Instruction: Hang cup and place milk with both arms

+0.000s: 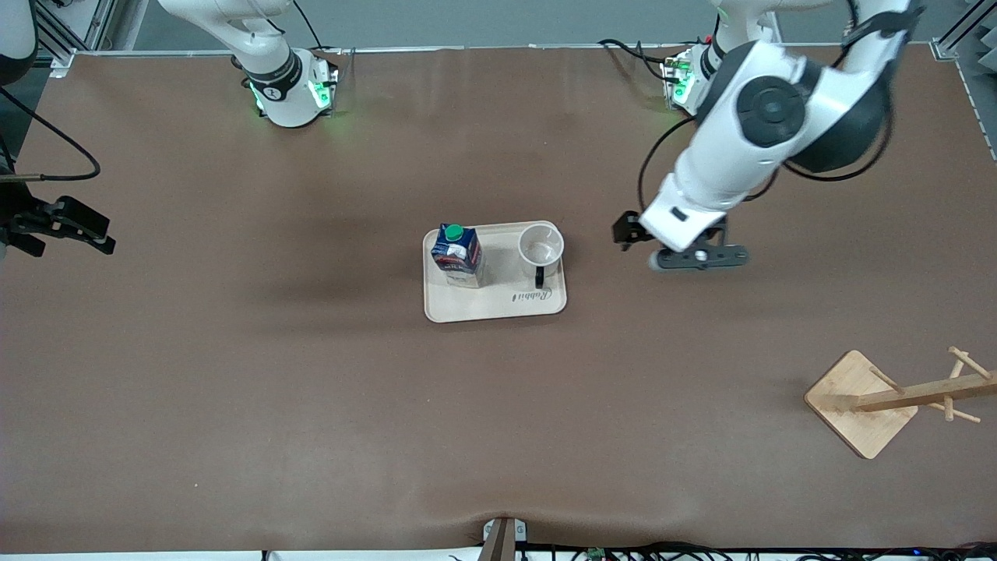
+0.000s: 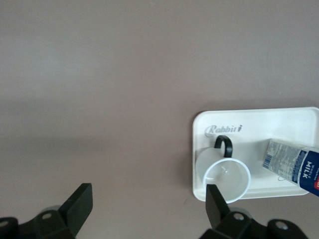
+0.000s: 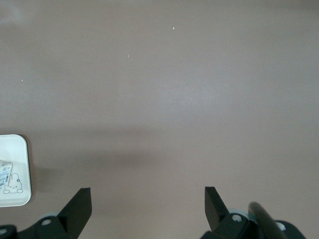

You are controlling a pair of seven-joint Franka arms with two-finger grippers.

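The white cup (image 1: pixel 540 248) with its black handle stands upright on a cream tray (image 1: pixel 498 304) at the table's middle. The dark blue milk carton (image 1: pixel 457 254) with a green cap stands beside it on the tray, toward the right arm's end. My left gripper (image 1: pixel 653 238) is open and empty, over bare table beside the tray, toward the left arm's end. In the left wrist view, the cup (image 2: pixel 224 175), milk (image 2: pixel 295 166) and tray (image 2: pixel 259 119) show past the open left gripper (image 2: pixel 147 205). My right gripper (image 1: pixel 87 232) is open and empty near the right arm's end; it also shows in the right wrist view (image 3: pixel 147 204).
A wooden cup rack (image 1: pixel 907 393) with pegs stands on a square base near the left arm's end, nearer the front camera than the tray. The tray's corner (image 3: pixel 14 172) shows in the right wrist view. The brown table mat (image 1: pixel 311 389) lies around the tray.
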